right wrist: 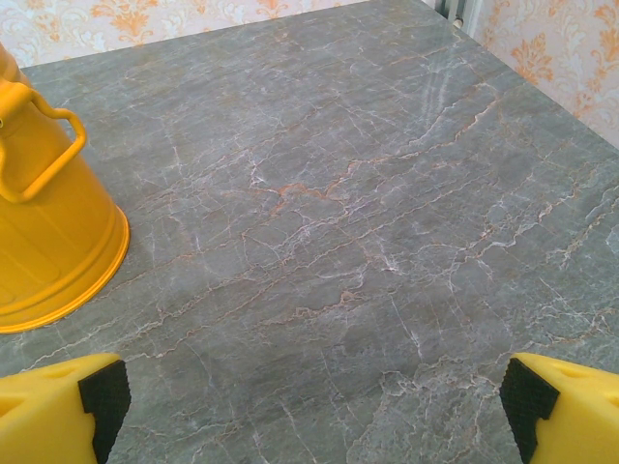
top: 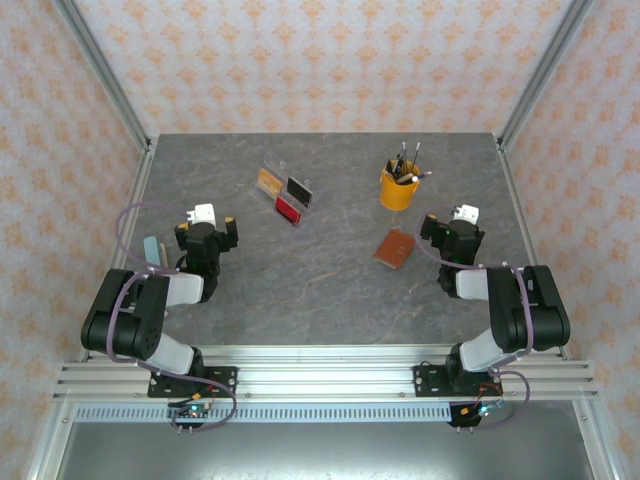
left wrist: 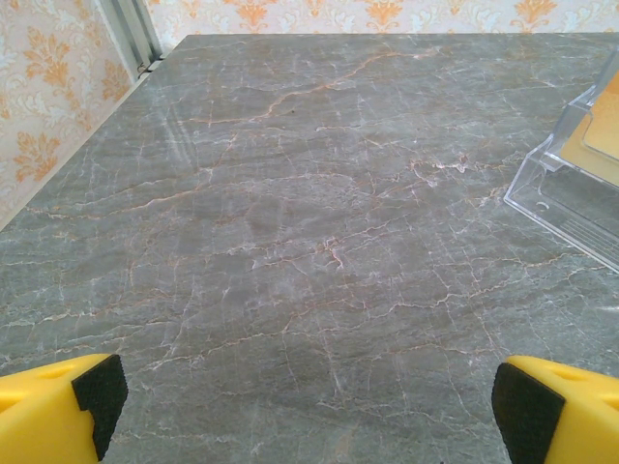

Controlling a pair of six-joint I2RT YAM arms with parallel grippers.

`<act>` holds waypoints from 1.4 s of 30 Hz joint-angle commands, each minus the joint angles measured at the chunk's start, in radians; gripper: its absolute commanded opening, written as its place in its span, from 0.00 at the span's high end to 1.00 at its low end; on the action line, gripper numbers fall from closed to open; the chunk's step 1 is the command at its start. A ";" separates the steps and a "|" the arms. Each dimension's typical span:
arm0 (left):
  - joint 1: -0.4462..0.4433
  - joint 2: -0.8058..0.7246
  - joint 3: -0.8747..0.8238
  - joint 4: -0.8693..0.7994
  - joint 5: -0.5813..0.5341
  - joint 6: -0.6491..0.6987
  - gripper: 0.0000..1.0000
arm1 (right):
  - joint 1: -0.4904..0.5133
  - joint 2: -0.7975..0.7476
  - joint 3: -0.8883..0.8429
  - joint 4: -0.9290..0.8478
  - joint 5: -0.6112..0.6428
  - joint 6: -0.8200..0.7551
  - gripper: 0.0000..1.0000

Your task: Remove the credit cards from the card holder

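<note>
Table [top: 330,290]: grey veined stone-look surface, enclosed by patterned walls on an aluminium frame. Left gripper [left wrist: 309,411]: yellow fingers [left wrist: 48,411] with black pads spread wide, nothing between them but bare tabletop. Right gripper [right wrist: 309,411]: fingers [right wrist: 571,411] likewise spread wide, holding nothing, bare surface between them. Clear acrylic card holder: stands ahead and to the right of the left fingers, well apart from them; it carries orange, black and red cards. Its near corner enters the left wrist view at the right edge. Yellow cup [top: 397,188]: upright, with a side handle and several pens standing in it, ahead and to the left of the right fingers, apart from them. Notebook: reddish-brown, lying flat and closed on the table, near the right fingers on their left side, not touched by either gripper; what it contains cannot be told while it is shut. Small pale strip [top: 150,250]: lies to the left of the left fingers; its nature cannot be told.
</note>
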 commanded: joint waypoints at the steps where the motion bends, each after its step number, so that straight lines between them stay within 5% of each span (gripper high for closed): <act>1: 0.007 0.003 0.022 -0.006 -0.019 -0.007 0.00 | -0.005 0.007 0.020 -0.004 -0.009 -0.010 0.00; 12: 0.008 0.002 0.019 0.000 -0.020 -0.007 0.00 | -0.005 0.002 0.009 0.010 -0.009 -0.010 0.00; 18: 0.007 -0.104 0.083 -0.207 -0.103 -0.043 0.00 | -0.005 -0.084 -0.001 -0.034 0.040 0.009 0.00; 24: 0.006 -0.184 0.203 -0.537 -0.139 -0.143 0.00 | -0.002 -0.293 0.075 -0.340 0.135 0.103 0.00; 30: -0.001 -0.291 0.308 -0.823 -0.102 -0.307 0.00 | 0.003 -0.472 0.228 -0.824 0.134 0.324 0.00; 36: -0.028 -0.299 0.378 -0.967 0.051 -0.347 0.00 | 0.007 -0.400 0.402 -1.198 -0.075 0.495 0.01; 42: -0.052 -0.281 0.380 -0.948 0.142 -0.333 0.00 | 0.121 -0.258 0.443 -1.268 -0.134 0.555 0.07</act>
